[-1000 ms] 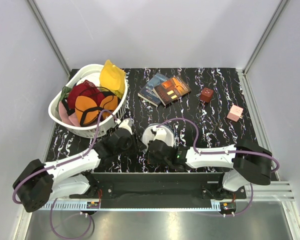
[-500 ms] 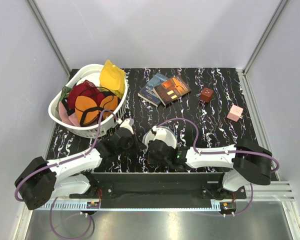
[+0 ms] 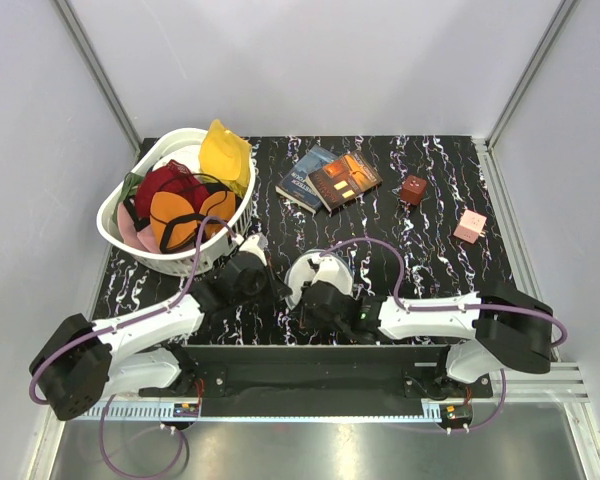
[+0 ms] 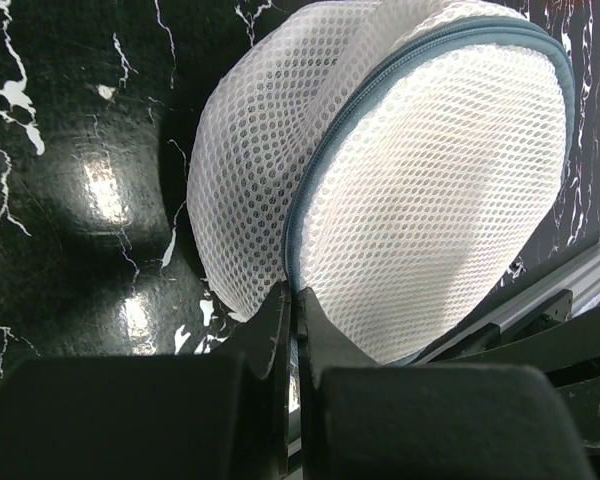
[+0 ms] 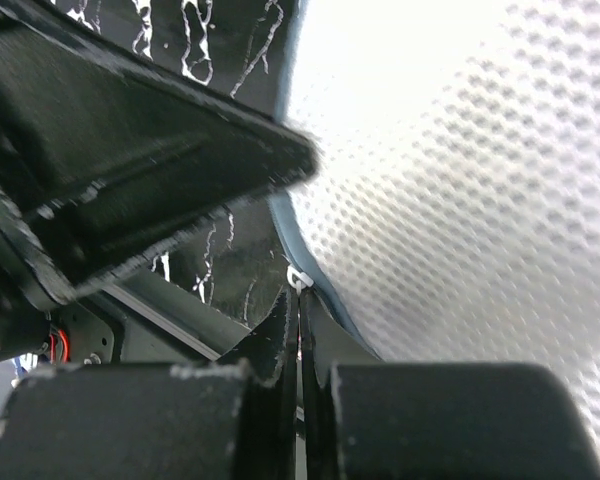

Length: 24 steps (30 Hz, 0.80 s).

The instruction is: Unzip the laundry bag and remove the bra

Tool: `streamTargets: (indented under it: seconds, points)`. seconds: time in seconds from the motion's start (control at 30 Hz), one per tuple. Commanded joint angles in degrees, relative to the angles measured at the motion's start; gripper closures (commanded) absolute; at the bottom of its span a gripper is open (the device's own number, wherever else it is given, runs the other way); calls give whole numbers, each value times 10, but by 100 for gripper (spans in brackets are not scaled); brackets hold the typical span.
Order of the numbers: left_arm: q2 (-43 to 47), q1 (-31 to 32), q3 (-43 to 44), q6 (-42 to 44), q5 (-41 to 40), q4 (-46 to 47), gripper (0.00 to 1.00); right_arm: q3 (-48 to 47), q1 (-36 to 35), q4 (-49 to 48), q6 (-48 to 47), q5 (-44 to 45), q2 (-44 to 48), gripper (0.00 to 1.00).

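The laundry bag (image 3: 320, 270) is a white mesh dome with a blue-grey zip, lying on the black marbled table between my two grippers. In the left wrist view the bag (image 4: 420, 190) takes up the upper right of the frame and its zip (image 4: 310, 190) looks closed. My left gripper (image 4: 295, 293) is shut on the bag's zip seam at its near edge. My right gripper (image 5: 299, 292) is shut on the small white zip pull (image 5: 297, 276) at the rim of the bag (image 5: 460, 170). In the top view the left gripper (image 3: 277, 286) and the right gripper (image 3: 306, 297) flank the bag's near-left side. The black bra is hidden.
A white slotted basket (image 3: 120, 235) at the back left holds red, yellow and orange garments, including an orange-cupped bra (image 3: 180, 215). Two books (image 3: 330, 180) lie at the back centre. A brown cube (image 3: 413, 190) and a pink cube (image 3: 470, 226) sit at the right.
The left gripper has closed at the bag; the right stays closed. The left wrist has shifted slightly up and right toward the bag, and the bag has rocked a little.
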State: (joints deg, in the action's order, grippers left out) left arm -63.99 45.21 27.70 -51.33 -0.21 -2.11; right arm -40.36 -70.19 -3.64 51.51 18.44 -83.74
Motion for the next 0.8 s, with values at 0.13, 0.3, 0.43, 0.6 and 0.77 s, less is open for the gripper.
streamTargets:
  seconds: [0.13, 0.3, 0.43, 0.6, 0.77]
  points:
    - [-1, -22, 25, 25, -7, 4, 100, 35, -4, 1, 22, 13, 43, 100]
    - [-4, -30, 31, 34, -1, 3, 100, 59, -5, 14, 34, 24, 69, 100]
    - [-15, -35, 43, 43, -1, 2, 100, 69, -5, 22, 36, 32, 85, 100]
    - [-29, -37, 60, 58, -1, 0, 100, 66, -4, 33, 35, 38, 95, 100]
    - [-13, -37, 57, 62, -1, -6, 76, 53, -4, 33, 29, 35, 81, 100]
